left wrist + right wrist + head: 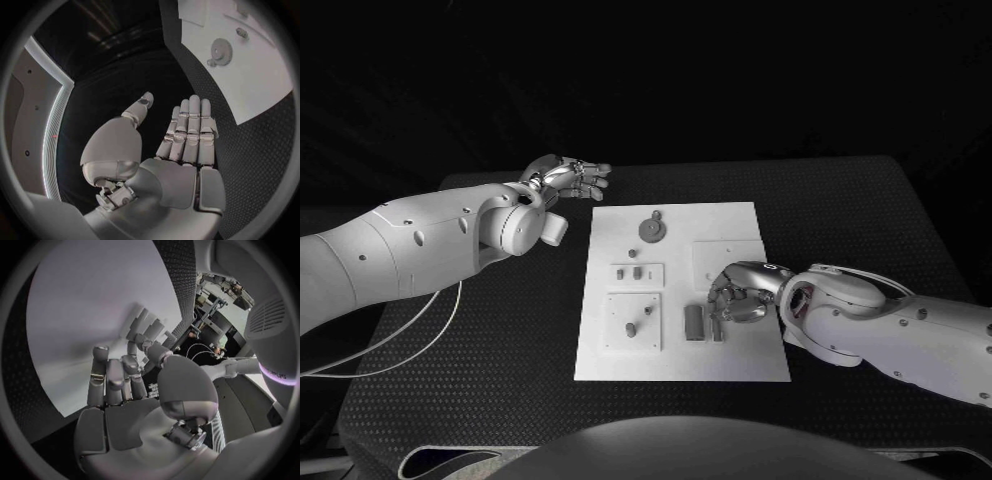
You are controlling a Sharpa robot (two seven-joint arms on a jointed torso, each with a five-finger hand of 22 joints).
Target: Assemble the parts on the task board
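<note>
The white task board (747, 360) lies mid-table. On it are a grey gear (652, 230) with a small pin (656, 214) beyond it, a small plate with pegs (638, 272), a square plate (630, 322), and two grey bars (694, 320) side by side. My right hand (740, 293) hangs over the board's right half, fingers curled in the air above the end of the right-hand bar (717, 329). It does not grip the bar. In its wrist view, that hand (125, 390) curls over the board (81, 305). My left hand (567, 178) hovers off the board's far left corner, fingers (190, 130) straight and empty, with the gear (220, 50) to its right.
A raised white square (728, 255) sits on the board just beyond my right hand. A white cable (401, 340) loops over the black table at the left. Dark matting (848, 200) surrounds the board.
</note>
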